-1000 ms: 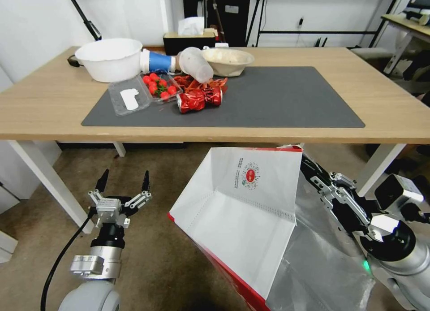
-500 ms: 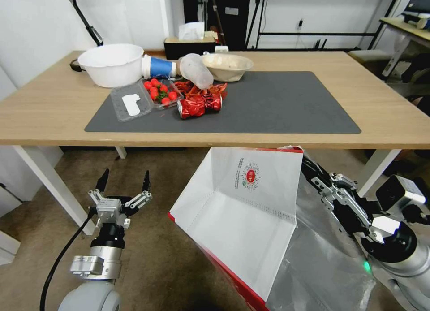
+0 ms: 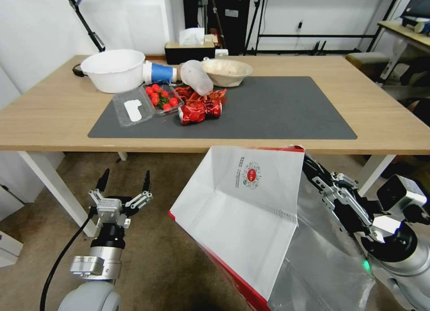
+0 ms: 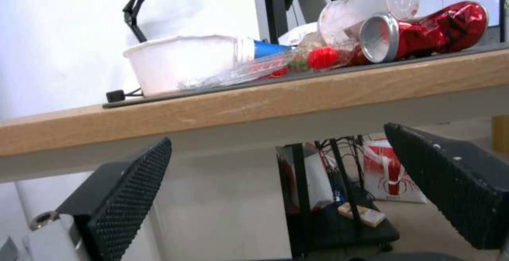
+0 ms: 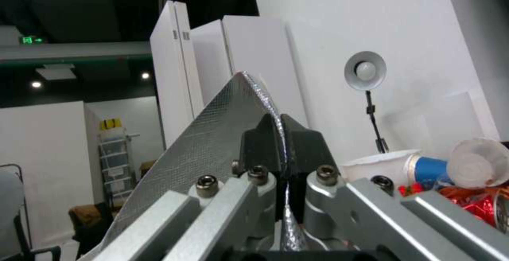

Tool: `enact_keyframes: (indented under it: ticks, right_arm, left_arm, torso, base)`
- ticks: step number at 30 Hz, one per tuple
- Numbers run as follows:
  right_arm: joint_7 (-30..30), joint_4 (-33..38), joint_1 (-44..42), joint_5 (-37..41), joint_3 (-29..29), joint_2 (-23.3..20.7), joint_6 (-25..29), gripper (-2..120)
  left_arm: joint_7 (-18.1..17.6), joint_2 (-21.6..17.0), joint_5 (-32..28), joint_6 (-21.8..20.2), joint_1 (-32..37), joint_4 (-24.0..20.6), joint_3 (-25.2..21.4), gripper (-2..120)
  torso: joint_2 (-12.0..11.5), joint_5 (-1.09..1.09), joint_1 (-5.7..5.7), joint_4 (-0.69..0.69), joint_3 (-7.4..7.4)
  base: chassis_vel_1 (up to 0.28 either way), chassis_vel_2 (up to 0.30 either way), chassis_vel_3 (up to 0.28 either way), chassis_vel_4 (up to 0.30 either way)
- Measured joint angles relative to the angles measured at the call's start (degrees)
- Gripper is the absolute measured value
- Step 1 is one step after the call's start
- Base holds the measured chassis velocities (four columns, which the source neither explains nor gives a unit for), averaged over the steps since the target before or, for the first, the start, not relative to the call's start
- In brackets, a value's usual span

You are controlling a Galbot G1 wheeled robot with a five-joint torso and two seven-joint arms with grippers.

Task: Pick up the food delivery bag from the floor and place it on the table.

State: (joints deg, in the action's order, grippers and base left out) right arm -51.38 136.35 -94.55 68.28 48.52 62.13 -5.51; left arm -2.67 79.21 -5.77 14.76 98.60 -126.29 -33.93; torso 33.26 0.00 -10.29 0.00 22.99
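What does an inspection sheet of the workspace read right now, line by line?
Surface: table, light wood, with a dark mat.
Job's things: delivery bag held in the air in front of the table's near edge, tilted, foil lining showing.
Clutter: white bowl, tan bowl, cups, tomato tray, crushed red can.
Grippers: right gripper shut on the bag's foil rim; left gripper open, empty, just below tabletop height.
Cables: black cable along the left arm.
Surroundings: tissue box, lamp arm, stained carpet.
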Motion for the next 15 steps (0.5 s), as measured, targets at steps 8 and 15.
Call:
enact_keyframes:
  ticks: [8, 15]
  right_arm:
    - [0.1, 0.7, -0.6, 0.2, 1.2, 0.2, -0.1, 0]
    - [0.5, 0.8, -0.8, -0.1, 1.1, 0.8, -0.3, 0]
  left_arm:
    - [0.2, -0.3, 0.2, -0.2, -0.1, 0.0, 0.4, 100]
    - [0.2, -0.8, 0.1, 0.0, -0.2, 0.9, 0.5, 100]
  torso:
    - [2.0, 0.00, -0.77, 0.00, 1.19]
    - [3.9, 0.00, -1.57, 0.00, 2.30]
  base:
    - [0.000, 0.000, 0.000, 0.000]
    - [0.000, 0.000, 0.000, 0.000]
